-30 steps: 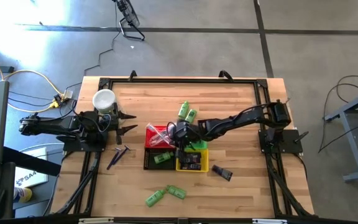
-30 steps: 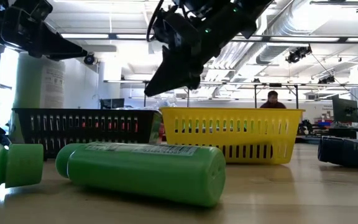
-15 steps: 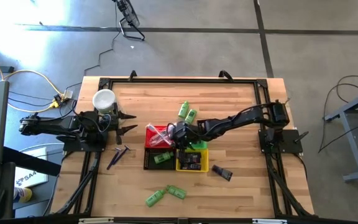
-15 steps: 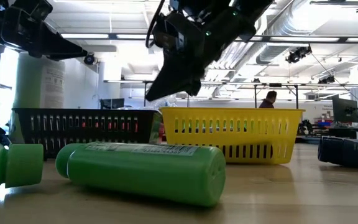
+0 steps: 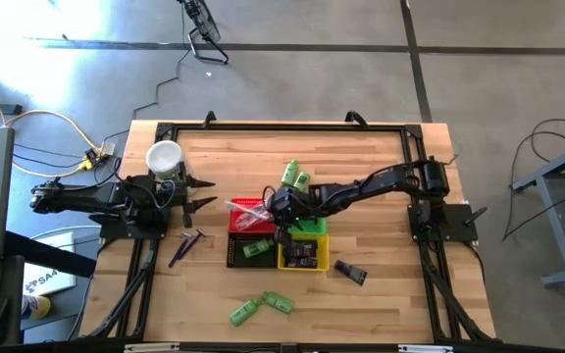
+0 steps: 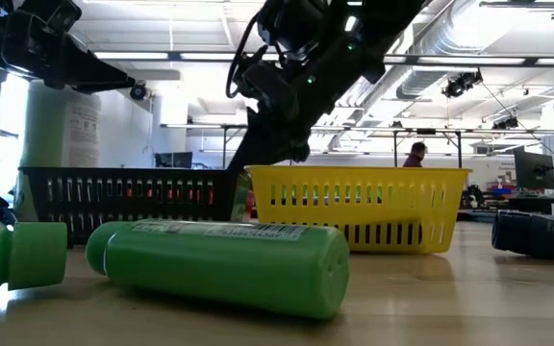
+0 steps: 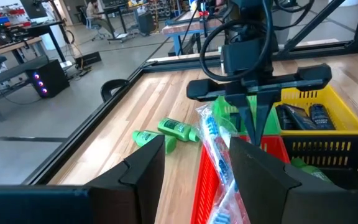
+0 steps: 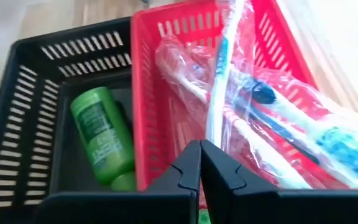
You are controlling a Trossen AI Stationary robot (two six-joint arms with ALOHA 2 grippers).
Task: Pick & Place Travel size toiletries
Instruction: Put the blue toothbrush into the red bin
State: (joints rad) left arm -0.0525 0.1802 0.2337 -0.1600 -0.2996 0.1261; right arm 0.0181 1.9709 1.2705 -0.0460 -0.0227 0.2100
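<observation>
In the high view my right gripper point(image 5: 279, 221) is shut and slants down over the red basket point(image 5: 248, 218) at the table's middle. In its wrist view the closed fingertips point(image 8: 200, 149) hang over the toothbrushes in the red basket point(image 8: 166, 74), with nothing between them. Clear-wrapped toothbrushes point(image 8: 253, 99) lie heaped in the red basket, their ends over its rim. A green bottle point(image 8: 101, 134) lies in the black basket. My left gripper point(image 5: 204, 192) waits open at the left, level and clear of everything.
A yellow basket point(image 5: 302, 255) with dark tubes and a green basket point(image 5: 314, 228) adjoin the red one. Loose green bottles lie far point(image 5: 295, 177) and near point(image 5: 259, 309). A dark tube point(image 5: 351, 273) lies right, purple sticks point(image 5: 186, 244) left, and a white cup point(image 5: 164, 157) stands far left.
My right gripper has sunk toward the red basket and shifted slightly toward the table's left, staying shut. A wrapped toothbrush in the red basket has shifted; nothing else on the table has moved.
</observation>
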